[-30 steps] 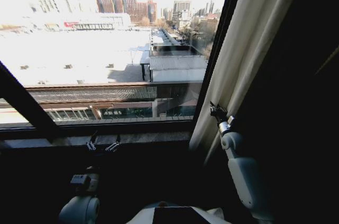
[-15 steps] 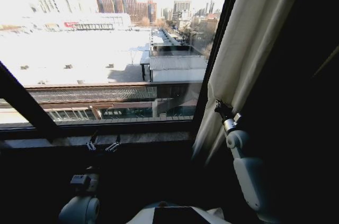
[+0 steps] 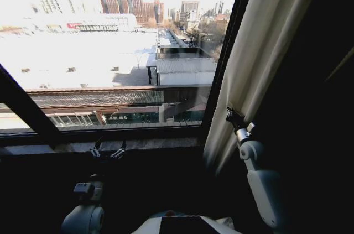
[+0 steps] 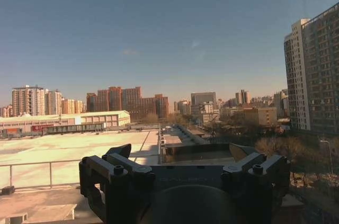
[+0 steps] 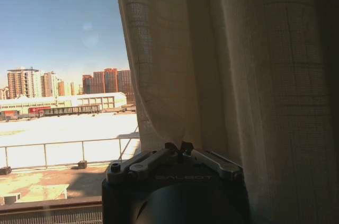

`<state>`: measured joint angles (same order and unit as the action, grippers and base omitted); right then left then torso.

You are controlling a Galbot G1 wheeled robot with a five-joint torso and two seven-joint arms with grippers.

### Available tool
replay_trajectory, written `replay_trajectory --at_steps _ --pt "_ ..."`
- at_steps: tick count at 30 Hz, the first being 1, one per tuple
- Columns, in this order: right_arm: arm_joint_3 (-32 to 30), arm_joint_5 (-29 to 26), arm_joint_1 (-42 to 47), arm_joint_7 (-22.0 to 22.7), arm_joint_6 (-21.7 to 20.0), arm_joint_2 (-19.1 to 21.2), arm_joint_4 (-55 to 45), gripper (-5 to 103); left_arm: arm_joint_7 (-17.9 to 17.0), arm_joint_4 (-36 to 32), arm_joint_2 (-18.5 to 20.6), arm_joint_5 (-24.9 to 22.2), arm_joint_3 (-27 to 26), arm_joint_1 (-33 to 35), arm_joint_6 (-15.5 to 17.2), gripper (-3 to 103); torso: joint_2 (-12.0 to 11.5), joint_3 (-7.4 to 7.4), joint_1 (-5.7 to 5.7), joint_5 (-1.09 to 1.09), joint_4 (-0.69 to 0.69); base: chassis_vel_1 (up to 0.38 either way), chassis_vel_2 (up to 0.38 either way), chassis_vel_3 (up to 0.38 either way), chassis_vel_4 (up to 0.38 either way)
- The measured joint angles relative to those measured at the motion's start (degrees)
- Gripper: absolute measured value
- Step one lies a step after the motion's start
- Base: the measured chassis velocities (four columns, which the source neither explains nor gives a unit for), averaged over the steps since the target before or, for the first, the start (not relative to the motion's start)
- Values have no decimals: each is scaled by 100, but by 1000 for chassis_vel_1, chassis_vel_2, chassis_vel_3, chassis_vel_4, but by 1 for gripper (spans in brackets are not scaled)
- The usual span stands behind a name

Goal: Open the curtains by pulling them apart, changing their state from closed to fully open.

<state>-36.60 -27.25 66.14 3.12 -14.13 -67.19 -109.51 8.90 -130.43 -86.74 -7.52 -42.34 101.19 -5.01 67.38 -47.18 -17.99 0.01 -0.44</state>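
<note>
One curtain in sight: the curtain (image 3: 260, 51) hangs bunched at the right side of the window (image 3: 110, 51), its folds running down past the frame (image 3: 224, 62).
Right gripper: the right gripper (image 3: 232, 117) is raised against the curtain's inner edge, fingers (image 5: 180, 149) clenched on a fold of the fabric (image 5: 222, 75).
Left gripper: the left gripper (image 3: 108, 151) sits low by the sill (image 3: 66, 146), well apart from the curtain, fingers (image 4: 119, 152) spread and holding nothing.
Glass: bare from the left edge to the frame, rooftops and towers outside.
Room: dark below the sill and right of the curtain.
</note>
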Motion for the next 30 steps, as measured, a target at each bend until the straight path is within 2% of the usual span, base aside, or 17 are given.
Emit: replay_trajectory --at_steps 15,30 --pt "-23 -24 53 -24 -11 8 -31 0 0 64 9 -3 19 -31 -36 100 0 0 0 -1 0 -43 -40 46 40" --pt "-44 -1 156 -21 4 -22 -53 0 2 144 37 -16 48 -41 -78 100 0 -1 0 -2 0 -217 -207 219 218"
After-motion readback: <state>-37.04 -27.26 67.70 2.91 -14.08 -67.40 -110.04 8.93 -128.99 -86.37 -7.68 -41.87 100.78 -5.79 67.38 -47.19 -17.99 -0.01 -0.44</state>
